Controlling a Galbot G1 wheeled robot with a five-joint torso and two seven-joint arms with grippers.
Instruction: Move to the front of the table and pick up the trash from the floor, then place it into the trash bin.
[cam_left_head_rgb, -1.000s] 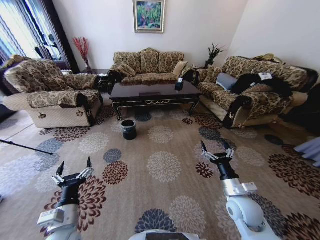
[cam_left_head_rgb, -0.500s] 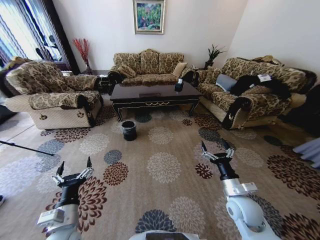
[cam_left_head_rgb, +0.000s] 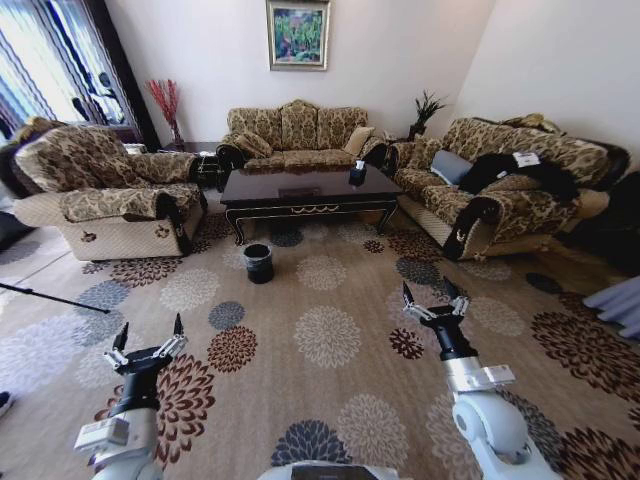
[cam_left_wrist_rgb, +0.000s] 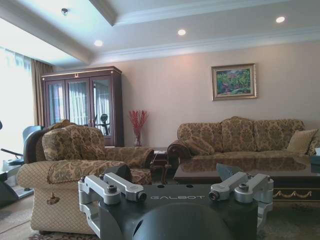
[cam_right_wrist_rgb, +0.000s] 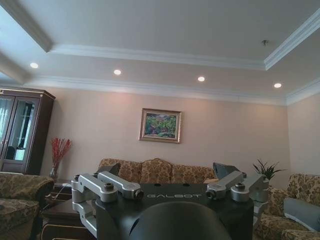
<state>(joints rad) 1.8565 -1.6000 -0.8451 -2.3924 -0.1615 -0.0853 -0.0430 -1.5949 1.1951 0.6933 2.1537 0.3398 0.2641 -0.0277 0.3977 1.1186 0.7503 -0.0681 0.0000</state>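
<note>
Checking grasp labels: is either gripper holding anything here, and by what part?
Nothing is held. The left gripper and right gripper both hang open above the floor.

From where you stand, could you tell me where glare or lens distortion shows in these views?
Head view: wide-angle bending curves the walls and carpet; the window at upper left is washed out. Left wrist view: the window side blows out white, and the table top mirrors the sofa. Right wrist view: evenly lit by ceiling spots.

Black trash bin (cam_left_head_rgb: 258, 261) stands upright on floor (cam_left_head_rgb: 330, 290) before table (cam_left_head_rgb: 305, 187).
</note>
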